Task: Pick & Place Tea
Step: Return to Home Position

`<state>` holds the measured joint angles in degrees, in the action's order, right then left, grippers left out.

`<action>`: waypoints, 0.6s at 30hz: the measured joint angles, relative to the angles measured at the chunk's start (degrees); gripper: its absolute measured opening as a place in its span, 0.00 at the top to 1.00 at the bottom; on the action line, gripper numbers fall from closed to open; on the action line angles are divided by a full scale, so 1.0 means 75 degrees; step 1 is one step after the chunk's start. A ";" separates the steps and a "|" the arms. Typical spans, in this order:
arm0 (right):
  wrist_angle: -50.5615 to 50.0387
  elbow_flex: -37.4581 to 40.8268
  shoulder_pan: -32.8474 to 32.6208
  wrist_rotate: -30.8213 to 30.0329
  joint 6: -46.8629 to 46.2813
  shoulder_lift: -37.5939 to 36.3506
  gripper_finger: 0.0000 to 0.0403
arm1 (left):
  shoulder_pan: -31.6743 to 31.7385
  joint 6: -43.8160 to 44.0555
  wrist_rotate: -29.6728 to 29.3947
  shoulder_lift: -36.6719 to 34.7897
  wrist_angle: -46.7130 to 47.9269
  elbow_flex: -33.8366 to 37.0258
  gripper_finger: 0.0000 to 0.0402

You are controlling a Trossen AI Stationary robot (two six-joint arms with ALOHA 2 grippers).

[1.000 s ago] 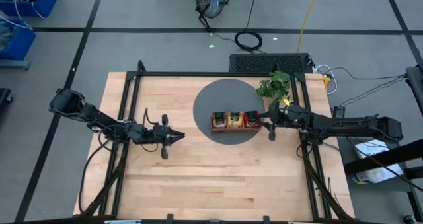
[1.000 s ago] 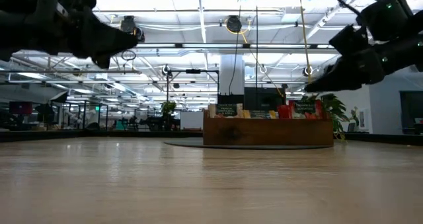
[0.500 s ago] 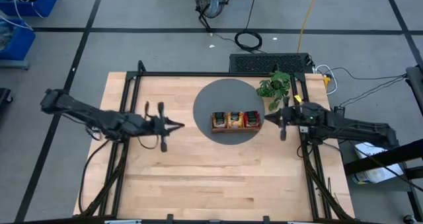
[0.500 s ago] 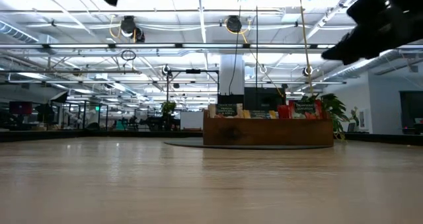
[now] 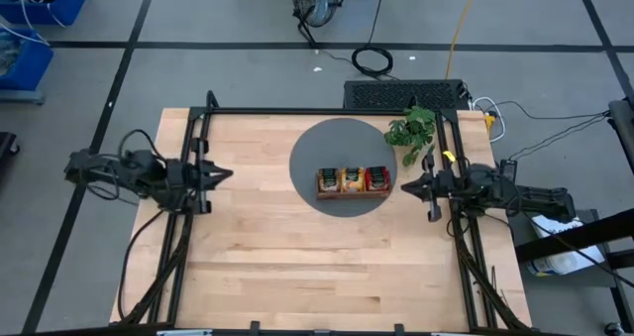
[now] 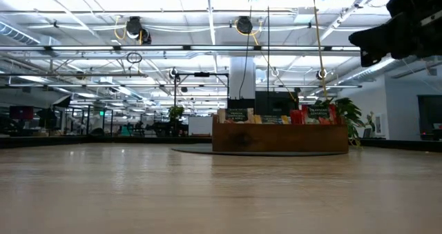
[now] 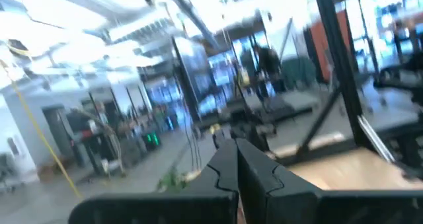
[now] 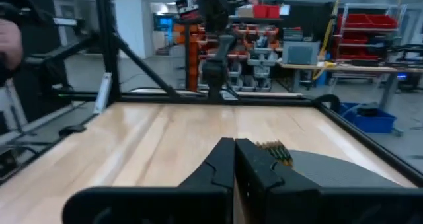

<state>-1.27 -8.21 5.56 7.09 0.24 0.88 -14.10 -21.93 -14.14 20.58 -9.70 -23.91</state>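
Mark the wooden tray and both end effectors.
wooden tray (image 6: 280, 139), low view, front wall.
left end effector (image 5: 228, 174), high view, shut fingertips.
right end effector (image 5: 402, 188), high view, shut fingertips beside tray.

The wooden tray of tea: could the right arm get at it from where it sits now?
Probably yes. The right gripper, shut and empty, hangs just beside the wooden tray, and nothing stands between them. The left gripper waits by the table's left edge.

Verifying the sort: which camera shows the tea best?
The high view: from above, the tea shows in all three tray sections. Low view shows only tops above its wall; right wrist, a sliver; left wrist, none.
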 joint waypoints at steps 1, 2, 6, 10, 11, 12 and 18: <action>0.0077 0.0111 -0.0008 -0.0057 0.0002 -0.0107 1.00 | 0.0157 -0.0005 0.0186 -0.0264 -0.0155 0.0213 0.99; 0.0144 0.0185 -0.0006 -0.0134 0.0041 -0.0107 1.00 | 0.0334 -0.0008 0.0419 -0.0466 -0.0307 0.0448 0.99; 0.0292 0.0319 0.0048 -0.0176 0.0262 -0.0051 1.00 | 0.1179 0.0412 0.1020 -0.0820 -0.0667 0.1062 0.99; 0.0428 0.0455 0.0112 -0.0016 0.0087 -0.0099 1.00 | 0.1899 0.1153 0.1738 -0.0990 0.0014 0.1172 0.99; 0.0519 0.0513 0.0109 0.0047 0.0050 -0.0093 1.00 | 0.2017 0.1314 0.1971 -0.1040 0.0165 0.1176 0.99; 0.0543 0.0577 0.0106 0.0070 0.0003 -0.0096 1.00 | 0.2122 0.1442 0.2171 -0.1092 0.0301 0.1176 1.00; 0.0556 0.0945 0.0109 0.0066 -0.0219 -0.0092 1.00 | 0.2321 0.1998 0.2412 -0.1292 0.1330 0.1347 1.00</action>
<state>2.90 -1.13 6.37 7.59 -1.40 0.19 3.31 -6.95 3.95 10.89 0.27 -13.81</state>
